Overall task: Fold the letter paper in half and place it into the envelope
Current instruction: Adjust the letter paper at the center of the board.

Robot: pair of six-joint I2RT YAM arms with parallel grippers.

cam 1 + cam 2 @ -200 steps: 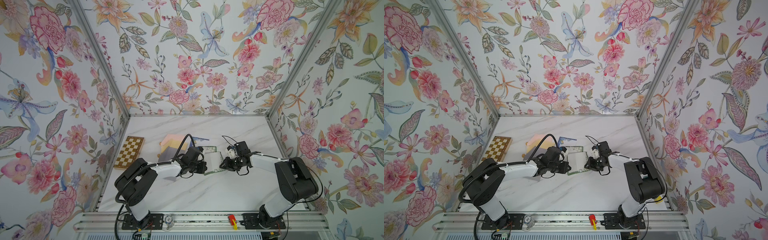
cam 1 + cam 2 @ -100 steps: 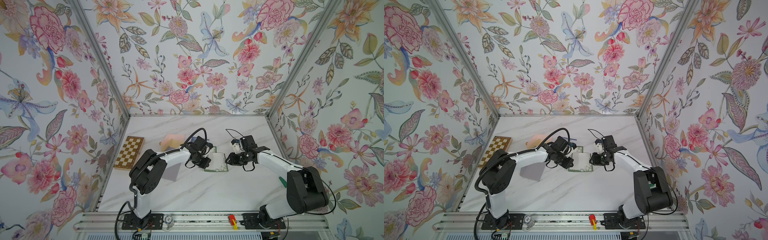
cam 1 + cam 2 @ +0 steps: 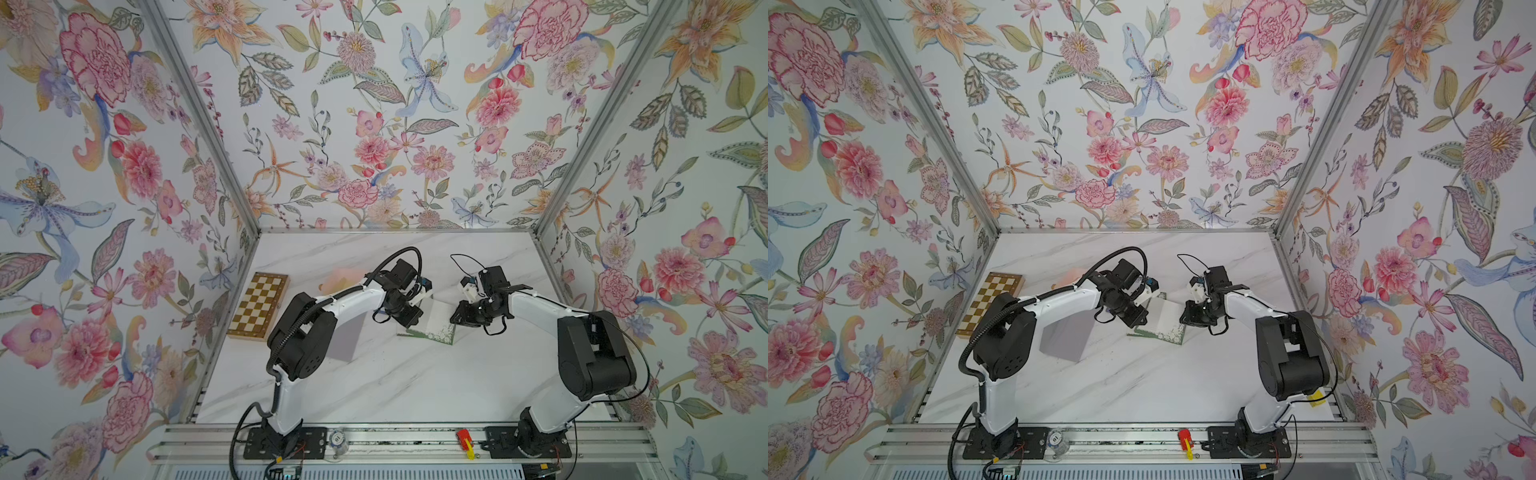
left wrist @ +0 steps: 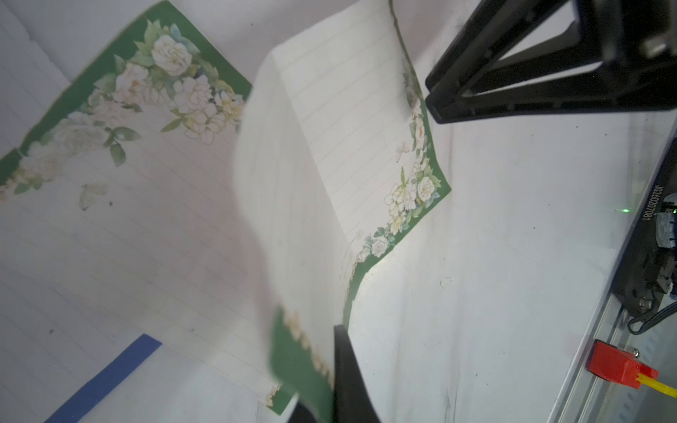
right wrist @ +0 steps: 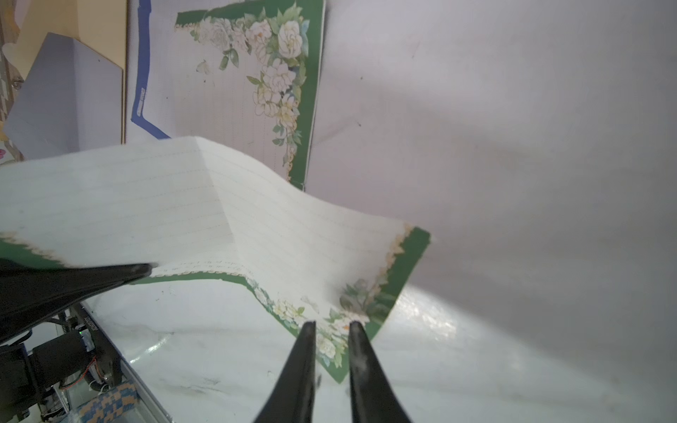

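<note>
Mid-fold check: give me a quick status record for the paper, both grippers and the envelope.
Paper: one half lifted, curving over the half flat on the table; fold not closed
Left gripper: shut on one lifted corner
Right gripper: jaws slightly apart at the other lifted corner
Envelope: flat on the table, paper not in it
Chessboard: at the table's left edge

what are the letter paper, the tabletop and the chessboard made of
Letter paper: thin matte paper with printed lines and a green floral border; it bends and holds a crease.
Tabletop: marble look, white with grey veins, slight sheen; could be laminate.
Chessboard: looks like wood, brown and cream squares, framed edge.
</note>
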